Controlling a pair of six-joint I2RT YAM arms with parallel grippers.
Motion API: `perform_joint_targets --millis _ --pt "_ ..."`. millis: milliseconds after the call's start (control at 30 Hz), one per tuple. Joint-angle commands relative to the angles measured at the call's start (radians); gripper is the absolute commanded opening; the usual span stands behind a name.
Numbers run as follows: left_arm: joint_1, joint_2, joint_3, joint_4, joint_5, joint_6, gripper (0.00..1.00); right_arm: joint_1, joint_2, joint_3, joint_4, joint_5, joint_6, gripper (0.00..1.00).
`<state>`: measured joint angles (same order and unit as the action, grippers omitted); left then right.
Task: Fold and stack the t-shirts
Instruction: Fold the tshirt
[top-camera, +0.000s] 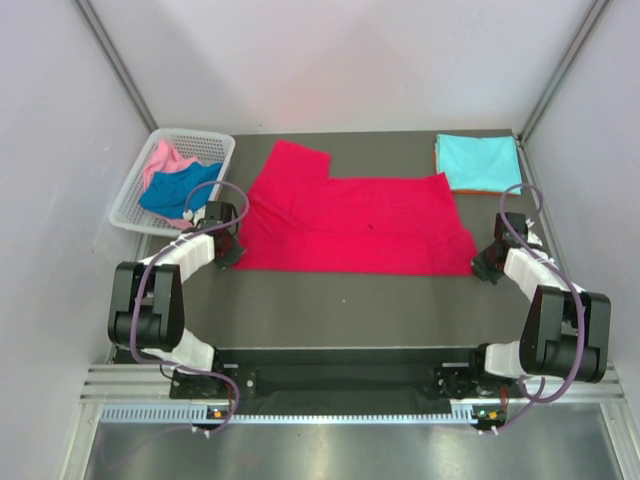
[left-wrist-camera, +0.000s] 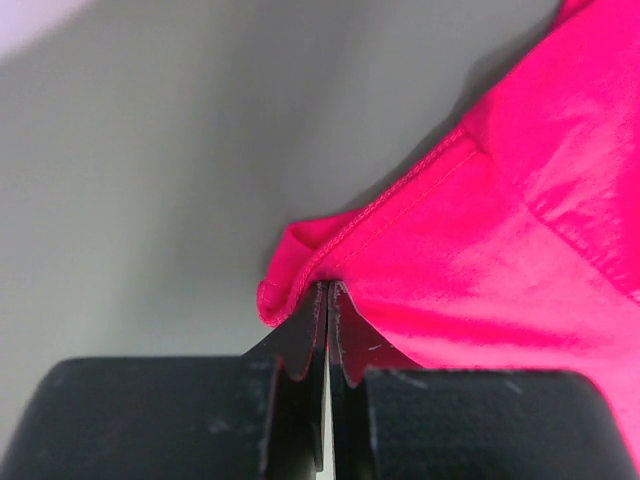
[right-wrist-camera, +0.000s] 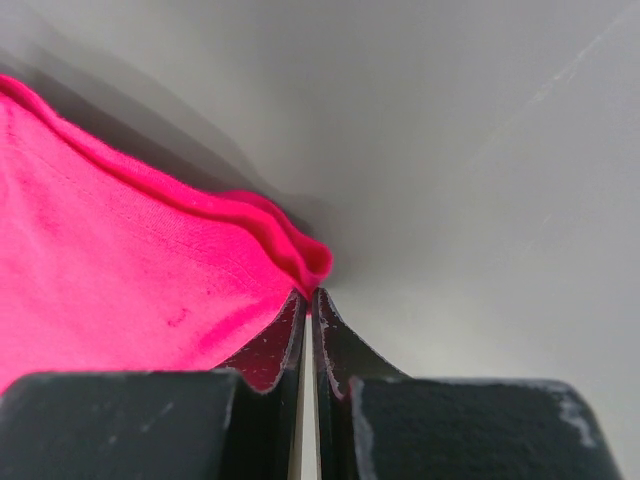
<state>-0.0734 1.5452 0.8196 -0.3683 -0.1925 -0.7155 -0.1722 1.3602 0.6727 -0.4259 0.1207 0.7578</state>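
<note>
The crimson red t-shirt lies spread flat across the middle of the table. My left gripper is shut on its near left corner, the hem pinched between the jaws. My right gripper is shut on the near right corner, where the folded edge bunches at the fingertips. A folded light turquoise t-shirt lies on an orange one at the back right. The royal blue t-shirt and the pink t-shirt sit crumpled in the basket.
A white lattice basket stands at the back left, close to my left arm. Grey walls close in on the table at the left, right and back.
</note>
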Motion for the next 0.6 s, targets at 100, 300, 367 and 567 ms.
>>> perform_joint_targets --millis 100,300,367,567 --pt "0.004 0.033 -0.004 0.054 -0.035 -0.002 0.0 -0.024 -0.068 -0.054 0.058 -0.012 -0.017 0.0" --pt "0.001 -0.077 0.087 -0.053 -0.022 0.039 0.28 -0.024 -0.095 -0.07 0.055 -0.007 -0.034 0.0" --pt "0.001 -0.127 0.119 -0.083 -0.009 0.054 0.35 -0.024 -0.095 -0.067 0.052 -0.013 -0.032 0.0" --pt "0.001 -0.218 0.136 -0.144 0.031 0.085 0.47 -0.024 -0.081 -0.041 0.024 -0.029 -0.028 0.0"
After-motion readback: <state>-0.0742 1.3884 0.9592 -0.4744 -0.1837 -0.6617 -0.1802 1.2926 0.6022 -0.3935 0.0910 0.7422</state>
